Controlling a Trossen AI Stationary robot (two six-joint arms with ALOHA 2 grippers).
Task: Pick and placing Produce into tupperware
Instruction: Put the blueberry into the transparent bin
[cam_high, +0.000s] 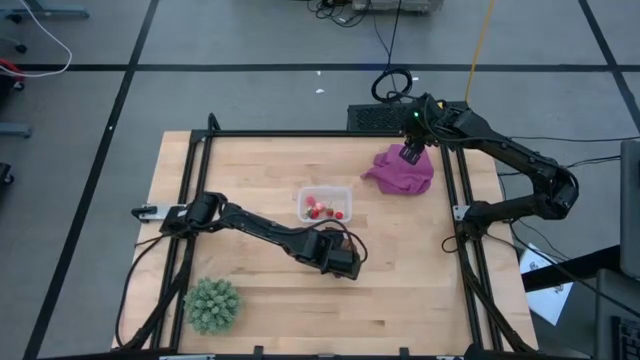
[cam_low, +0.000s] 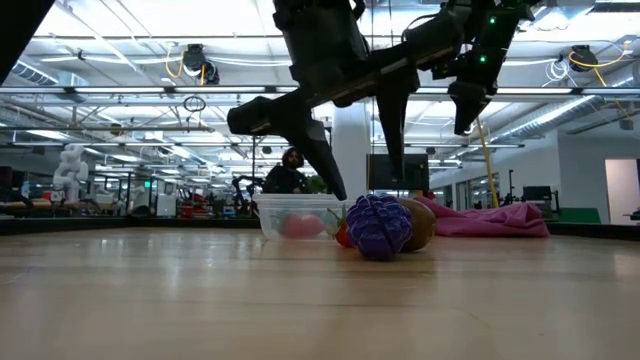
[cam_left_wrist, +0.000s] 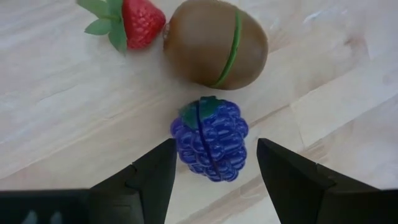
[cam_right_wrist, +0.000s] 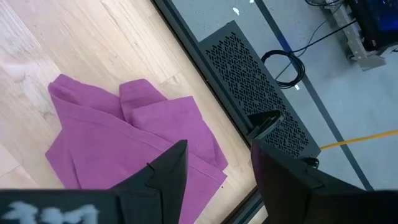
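Surface: pale wooden table (cam_high: 250, 170) with a dark frame, grey floor around it.
Left gripper (cam_left_wrist: 214, 171): low over the table's near middle, fingers spread wide with the purple grape cluster (cam_left_wrist: 210, 138) between them, not touching it.
Other loose produce: brown round piece (cam_left_wrist: 214, 42) just beyond the grapes; a red strawberry (cam_left_wrist: 140, 23) beside it.
Tupperware (cam_high: 325, 204): mid-table, just beyond the left gripper, holding several red pieces (cam_high: 320, 209).
Right gripper (cam_right_wrist: 217, 165): raised over the magenta cloth (cam_high: 402, 171) at the far right, fingers apart, holding nothing.
Spiky green ball (cam_high: 212, 304): near left corner.
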